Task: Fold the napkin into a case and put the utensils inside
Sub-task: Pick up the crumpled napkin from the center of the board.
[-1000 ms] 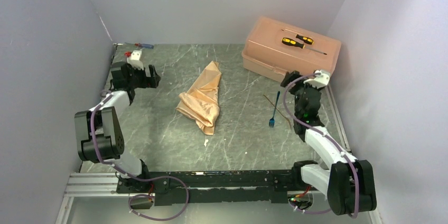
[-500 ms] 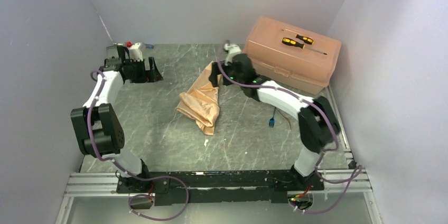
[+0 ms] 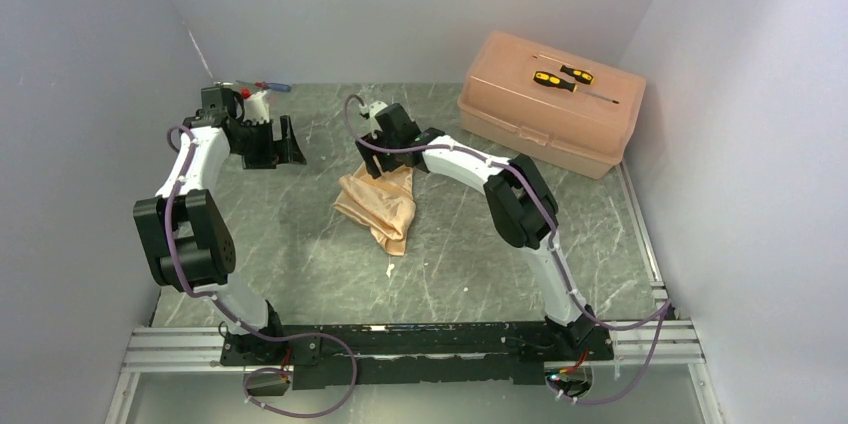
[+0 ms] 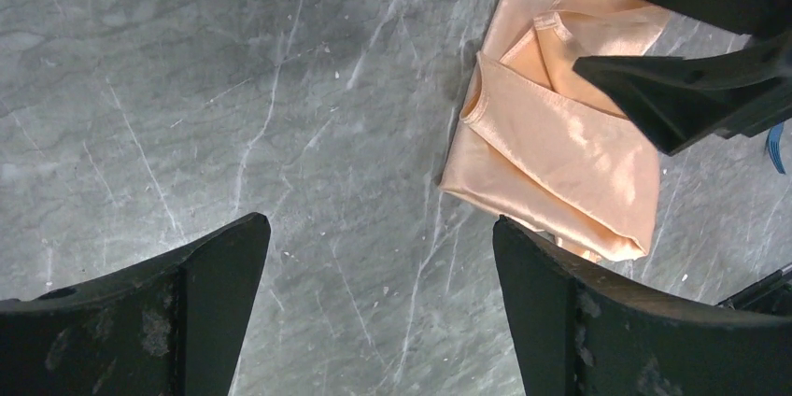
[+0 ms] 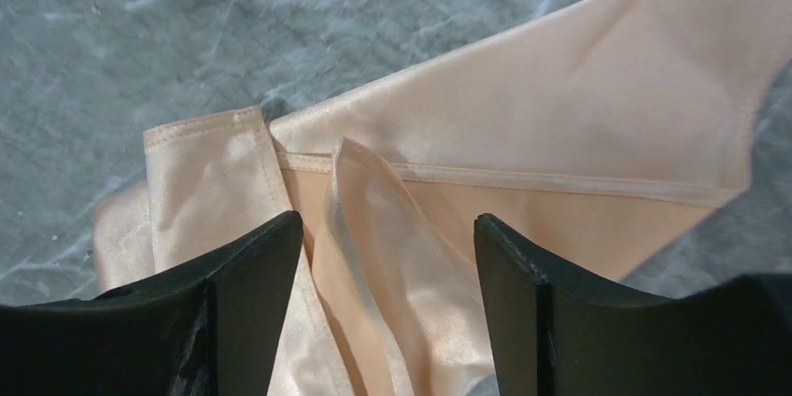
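The peach-orange napkin (image 3: 385, 209) lies crumpled and loosely folded on the grey marble table (image 3: 300, 234). My right gripper (image 3: 378, 162) is open and hangs low over the napkin's far end. In the right wrist view the open gripper (image 5: 388, 303) straddles a raised fold of the cloth (image 5: 523, 116) and is starting to close on it. My left gripper (image 3: 283, 147) is open and empty, to the left of the napkin. The left wrist view shows the left gripper (image 4: 383, 303), the napkin (image 4: 560, 144), the right fingers (image 4: 691, 88) and a blue utensil tip (image 4: 775, 148). No utensil shows in the top view.
The hard pink plastic box (image 3: 540, 119) stands at the back right with two yellow-and-black screwdrivers (image 3: 565, 76) on its lid. A red-and-blue screwdriver (image 3: 268, 87) lies at the far left edge. A small white scrap (image 3: 390, 269) lies near the napkin's near end.
My right arm has swung from the right side, near the fork, across to the napkin's far end. My left gripper has shifted only slightly and turned toward the napkin.
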{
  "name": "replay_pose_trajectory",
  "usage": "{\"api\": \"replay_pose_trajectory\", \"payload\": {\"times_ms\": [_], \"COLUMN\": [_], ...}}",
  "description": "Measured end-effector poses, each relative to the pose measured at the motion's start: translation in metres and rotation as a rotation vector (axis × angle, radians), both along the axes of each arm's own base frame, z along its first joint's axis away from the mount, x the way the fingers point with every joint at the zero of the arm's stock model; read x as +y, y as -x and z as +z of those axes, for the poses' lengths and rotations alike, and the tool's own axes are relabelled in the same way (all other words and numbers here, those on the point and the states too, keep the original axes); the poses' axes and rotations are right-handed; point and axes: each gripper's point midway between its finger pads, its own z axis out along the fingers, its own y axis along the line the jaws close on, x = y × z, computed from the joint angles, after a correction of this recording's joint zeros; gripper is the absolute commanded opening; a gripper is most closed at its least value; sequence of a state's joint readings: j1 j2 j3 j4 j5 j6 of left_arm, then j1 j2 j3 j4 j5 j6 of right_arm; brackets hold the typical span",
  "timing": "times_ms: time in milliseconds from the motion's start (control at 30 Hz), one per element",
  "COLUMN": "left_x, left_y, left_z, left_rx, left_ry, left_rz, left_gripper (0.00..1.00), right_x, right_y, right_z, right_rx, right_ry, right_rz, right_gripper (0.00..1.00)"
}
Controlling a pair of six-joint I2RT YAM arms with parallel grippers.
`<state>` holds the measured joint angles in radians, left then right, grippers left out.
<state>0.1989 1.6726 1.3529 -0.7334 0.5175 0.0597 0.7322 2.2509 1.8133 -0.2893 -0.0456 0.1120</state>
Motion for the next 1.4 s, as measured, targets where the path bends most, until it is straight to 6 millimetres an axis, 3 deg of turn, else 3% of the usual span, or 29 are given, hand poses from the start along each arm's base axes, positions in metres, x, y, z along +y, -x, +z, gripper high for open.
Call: {"api": "replay_pose_trajectory", "payload": {"times_ms": [200,300,400,433,667,800,967,1033,1167,1400], "left_x": [0.002,0.003,0.004,0.004,-0.008,-0.033,-0.060,-0.066,-0.082,-0.121], "left_y": [0.002,0.002,0.002,0.002,0.006,0.012,0.015,0.014,0.010,0.005], "left_z": [-0.001,-0.001,-0.002,-0.002,-0.011,-0.018,-0.018,-0.017,-0.018,-0.043], "left_rx": [0.010,0.011,0.011,0.010,0.022,0.034,0.016,0.006,-0.016,0.011], "left_ry": [-0.014,-0.020,-0.025,-0.025,-0.058,-0.088,-0.105,-0.111,-0.128,-0.137], "left_rz": [0.005,0.007,0.007,0.007,-0.041,-0.127,-0.226,-0.255,-0.332,-0.472], "left_gripper": [0.95,0.96,0.95,0.95,0.95,0.96,0.95,0.95,0.95,0.95], "right_x": [0.010,0.016,0.019,0.020,0.020,0.009,-0.031,-0.051,-0.087,-0.139], "right_y": [0.012,0.015,0.016,0.017,0.011,0.015,0.040,0.052,0.073,0.114], "right_z": [-0.024,-0.030,-0.034,-0.034,-0.016,0.029,0.101,0.114,0.102,0.030], "right_rx": [0.039,0.043,0.046,0.045,0.004,-0.060,-0.171,-0.201,-0.185,-0.042], "right_ry": [0.036,0.042,0.046,0.047,0.045,0.031,-0.016,-0.024,0.004,0.115], "right_rz": [0.047,0.061,0.068,0.069,0.073,0.069,0.015,-0.023,-0.100,-0.213], "right_gripper": [0.54,0.33,0.04,0.00,0.00,0.00,0.00,0.00,0.00,0.00]}}
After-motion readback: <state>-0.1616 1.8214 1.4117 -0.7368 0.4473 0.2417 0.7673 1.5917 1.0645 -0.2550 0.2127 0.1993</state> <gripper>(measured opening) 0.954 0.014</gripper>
